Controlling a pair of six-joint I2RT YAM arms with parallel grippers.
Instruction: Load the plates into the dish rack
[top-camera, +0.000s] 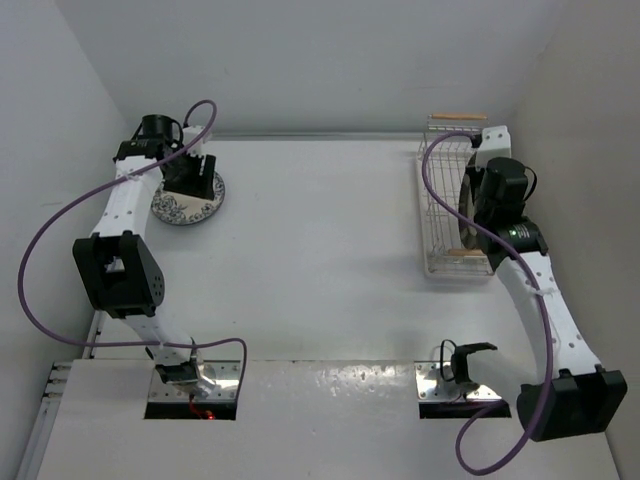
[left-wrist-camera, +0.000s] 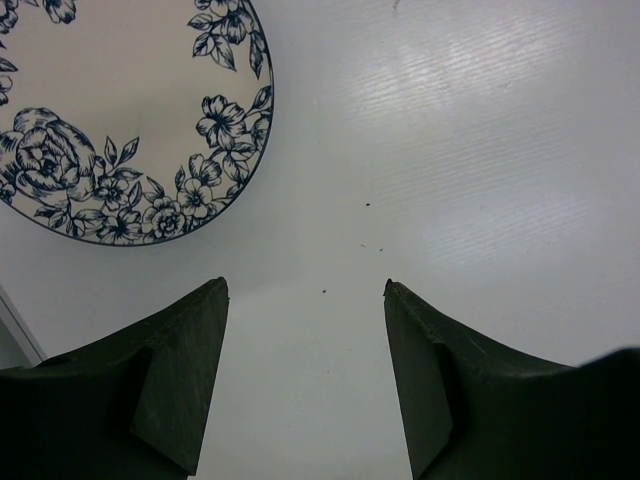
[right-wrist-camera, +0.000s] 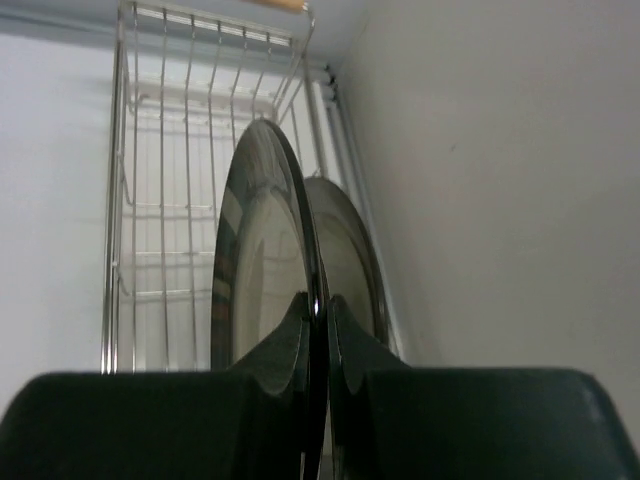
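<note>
A robotics lab cell: bare white panels (top-camera: 300, 60) box in a white worktop (top-camera: 320, 230), with left arm (top-camera: 125, 235) and right arm (top-camera: 550, 310) bolted at 6 o'clock.

On the table (top-camera: 320, 230), the lone plate (top-camera: 182, 211) lies flat at far left. The dish rack (top-camera: 436, 262) sits at far right, its long side along the right wall (top-camera: 585, 140), well apart from that plate. The left gripper (left-wrist-camera: 305, 285) hangs just beside the lone plate's rim, over bare table.

In the rack's right half, two plates stand on edge, side by side: the inner plate (right-wrist-camera: 255, 250) and the wall-side plate (right-wrist-camera: 350, 250). The right gripper (right-wrist-camera: 317, 300) straddles the inner plate's rim.
</note>
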